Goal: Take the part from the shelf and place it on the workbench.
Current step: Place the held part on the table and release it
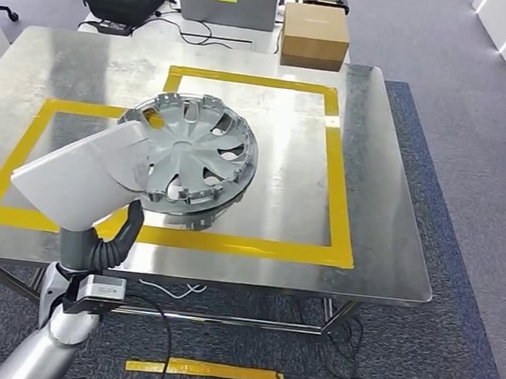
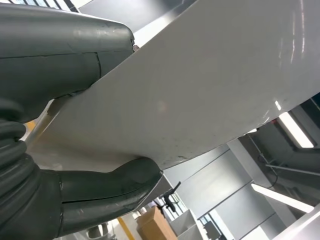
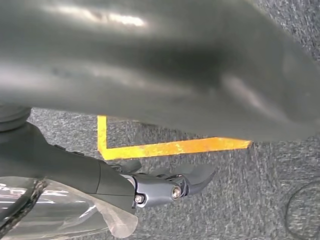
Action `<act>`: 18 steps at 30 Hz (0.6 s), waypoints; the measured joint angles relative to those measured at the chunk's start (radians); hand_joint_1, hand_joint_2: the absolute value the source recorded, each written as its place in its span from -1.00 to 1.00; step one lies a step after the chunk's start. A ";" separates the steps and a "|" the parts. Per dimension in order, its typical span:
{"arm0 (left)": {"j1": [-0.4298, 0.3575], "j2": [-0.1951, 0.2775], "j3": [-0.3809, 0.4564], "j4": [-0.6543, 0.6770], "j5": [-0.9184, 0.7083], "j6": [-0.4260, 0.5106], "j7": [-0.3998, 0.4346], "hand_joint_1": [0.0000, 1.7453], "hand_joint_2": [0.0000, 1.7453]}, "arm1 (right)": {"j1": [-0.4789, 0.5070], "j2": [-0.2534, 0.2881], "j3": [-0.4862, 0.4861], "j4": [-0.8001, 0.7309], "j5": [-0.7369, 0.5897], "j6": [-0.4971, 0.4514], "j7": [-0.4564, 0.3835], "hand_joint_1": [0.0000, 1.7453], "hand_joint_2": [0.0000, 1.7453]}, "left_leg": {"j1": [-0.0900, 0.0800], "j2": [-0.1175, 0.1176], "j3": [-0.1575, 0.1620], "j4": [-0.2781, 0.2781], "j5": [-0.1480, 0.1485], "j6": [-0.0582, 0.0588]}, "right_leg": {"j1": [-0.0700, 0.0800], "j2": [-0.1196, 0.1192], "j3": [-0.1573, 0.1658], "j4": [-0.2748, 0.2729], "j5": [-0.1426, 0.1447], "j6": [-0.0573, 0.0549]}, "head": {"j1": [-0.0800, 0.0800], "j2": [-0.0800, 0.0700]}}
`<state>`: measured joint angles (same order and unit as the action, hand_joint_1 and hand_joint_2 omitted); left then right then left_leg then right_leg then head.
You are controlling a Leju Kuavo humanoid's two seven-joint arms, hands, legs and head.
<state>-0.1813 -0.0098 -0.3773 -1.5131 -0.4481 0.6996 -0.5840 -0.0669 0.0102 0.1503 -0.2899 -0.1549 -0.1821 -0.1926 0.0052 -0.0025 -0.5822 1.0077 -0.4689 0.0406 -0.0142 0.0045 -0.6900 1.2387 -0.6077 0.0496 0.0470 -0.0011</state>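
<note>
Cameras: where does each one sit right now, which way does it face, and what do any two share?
Head view: high on the body, looking forward and down at the workbench and hubcap; the left hand holds a white panel.
Left wrist view: behind the left hand, looking along the white panel's underside toward the ceiling.
Right wrist view: behind the right hand, facing carpet and floor tape.
Shared: head and left wrist views show the panel.
</note>
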 joint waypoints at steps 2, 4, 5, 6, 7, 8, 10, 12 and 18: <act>0.001 0.000 0.000 0.001 0.001 0.000 0.000 1.00 1.00 | 0.002 0.000 -0.001 0.000 -0.001 -0.001 0.000 -1.00 -1.00 | -0.001 -0.001 0.005 0.000 -0.005 0.001 | 0.000 0.000 -0.038 0.046 0.011 0.002 | 0.000 0.000; 0.001 0.000 0.000 0.001 0.001 0.000 0.000 1.00 1.00 | 0.002 -0.001 -0.002 0.000 -0.001 -0.002 0.001 -1.00 -1.00 | 0.000 -0.003 0.016 0.002 -0.015 -0.004 | -0.001 -0.002 0.000 -0.060 0.091 0.000 | 0.001 0.000; 0.001 0.000 0.000 0.001 0.001 0.000 -0.001 1.00 1.00 | 0.001 -0.001 -0.003 0.000 -0.001 -0.002 0.001 -1.00 -1.00 | -0.001 -0.003 0.022 0.002 -0.020 -0.008 | 0.000 -0.003 0.031 -0.128 0.122 -0.002 | 0.001 0.000; 0.000 0.000 0.000 0.001 0.001 0.000 -0.002 1.00 1.00 | 0.000 -0.001 -0.003 0.000 -0.001 -0.002 0.002 -1.00 -1.00 | -0.002 -0.003 0.025 0.005 -0.025 -0.013 | 0.001 -0.003 0.059 -0.184 0.141 -0.006 | 0.000 0.000; 0.000 0.000 0.000 0.001 0.000 0.000 -0.002 1.00 1.00 | -0.001 -0.001 -0.003 0.000 -0.001 -0.001 0.002 -1.00 -1.00 | -0.004 -0.003 0.026 0.006 -0.029 -0.018 | 0.002 -0.003 0.076 -0.215 0.145 -0.010 | -0.001 0.000; 0.000 0.001 0.000 0.001 0.000 0.000 -0.003 1.00 1.00 | 0.000 -0.001 -0.003 0.000 -0.001 0.000 0.002 -1.00 -1.00 | -0.006 -0.003 0.026 0.007 -0.032 -0.022 | 0.004 -0.002 0.084 -0.224 0.137 -0.016 | -0.001 0.000; 0.001 0.001 -0.001 0.001 -0.001 0.000 -0.005 1.00 1.00 | 0.002 -0.001 -0.003 0.000 0.000 0.002 0.001 -1.00 -1.00 | -0.006 -0.003 0.029 0.008 -0.038 -0.032 | 0.003 -0.001 0.089 -0.227 0.132 -0.029 | -0.002 0.000; 0.001 0.002 -0.001 0.001 -0.002 0.000 -0.006 1.00 1.00 | 0.002 -0.001 -0.003 -0.001 0.001 0.003 0.000 -1.00 -1.00 | -0.004 -0.002 0.018 0.043 -0.062 -0.043 | 0.000 -0.001 0.097 -0.231 0.128 -0.040 | -0.005 0.000; 0.006 0.004 -0.001 0.005 -0.003 0.000 -0.005 1.00 1.00 | 0.003 -0.001 -0.004 -0.001 -0.001 0.006 -0.001 -1.00 -1.00 | -0.001 -0.001 -0.120 0.277 -0.114 -0.051 | 0.002 0.000 0.122 -0.232 0.109 -0.053 | -0.010 0.000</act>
<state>-0.1753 -0.0054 -0.3780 -1.5084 -0.4510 0.6996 -0.5894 -0.0642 0.0092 0.1461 -0.2907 -0.1559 -0.1765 -0.1936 0.0045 -0.0039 -0.7022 1.2849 -0.5832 -0.0099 -0.0122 0.0041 -0.5677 1.0070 -0.4985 -0.0037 0.0375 -0.0011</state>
